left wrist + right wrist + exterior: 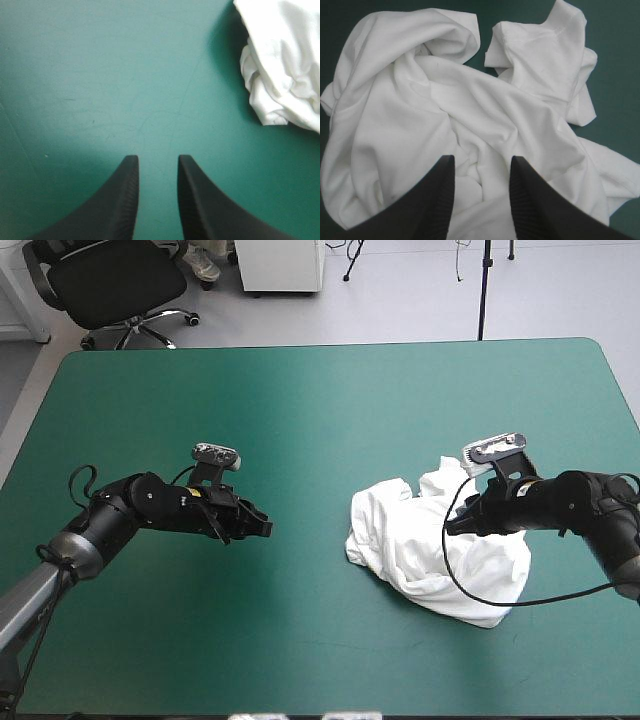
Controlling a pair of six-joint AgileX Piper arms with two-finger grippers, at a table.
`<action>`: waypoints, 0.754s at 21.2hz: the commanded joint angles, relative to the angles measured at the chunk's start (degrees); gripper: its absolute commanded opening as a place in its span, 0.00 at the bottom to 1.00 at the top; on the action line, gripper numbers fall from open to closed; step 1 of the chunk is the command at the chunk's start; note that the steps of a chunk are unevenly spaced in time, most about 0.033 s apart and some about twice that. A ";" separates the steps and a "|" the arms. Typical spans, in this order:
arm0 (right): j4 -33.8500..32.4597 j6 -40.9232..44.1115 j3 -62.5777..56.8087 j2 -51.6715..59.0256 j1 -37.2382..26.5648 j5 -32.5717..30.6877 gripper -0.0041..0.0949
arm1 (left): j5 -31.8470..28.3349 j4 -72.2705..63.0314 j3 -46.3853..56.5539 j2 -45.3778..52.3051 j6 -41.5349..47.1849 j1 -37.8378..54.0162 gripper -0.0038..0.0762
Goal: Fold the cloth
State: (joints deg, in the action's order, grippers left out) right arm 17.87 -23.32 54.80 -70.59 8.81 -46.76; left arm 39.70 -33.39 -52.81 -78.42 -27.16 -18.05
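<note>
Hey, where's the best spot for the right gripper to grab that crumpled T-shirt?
Pinch the loose sleeve of the T-shirt, ahead of the open right gripper, coming down from above: its hemmed edge lies clear of the heap, probably fewer layers.

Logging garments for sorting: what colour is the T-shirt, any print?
Plain white, no print visible; the T-shirt shows best in the right wrist view.
</note>
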 commanded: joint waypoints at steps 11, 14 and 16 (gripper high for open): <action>0.95 -0.37 1.99 1.12 -0.10 2.32 0.39 | -1.29 -2.17 -1.79 1.62 0.05 -0.26 0.31; 0.95 -0.37 1.99 1.12 -0.10 2.32 0.39 | -1.29 -1.58 -1.92 1.83 -0.28 -0.26 0.31; 0.95 -0.37 1.99 1.12 -0.10 2.32 0.39 | 0.10 -0.91 -2.71 2.78 -0.28 -0.26 0.31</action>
State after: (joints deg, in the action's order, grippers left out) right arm 17.87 -23.32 54.80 -70.59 8.81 -46.76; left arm 39.91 -32.83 -52.97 -78.37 -27.43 -18.05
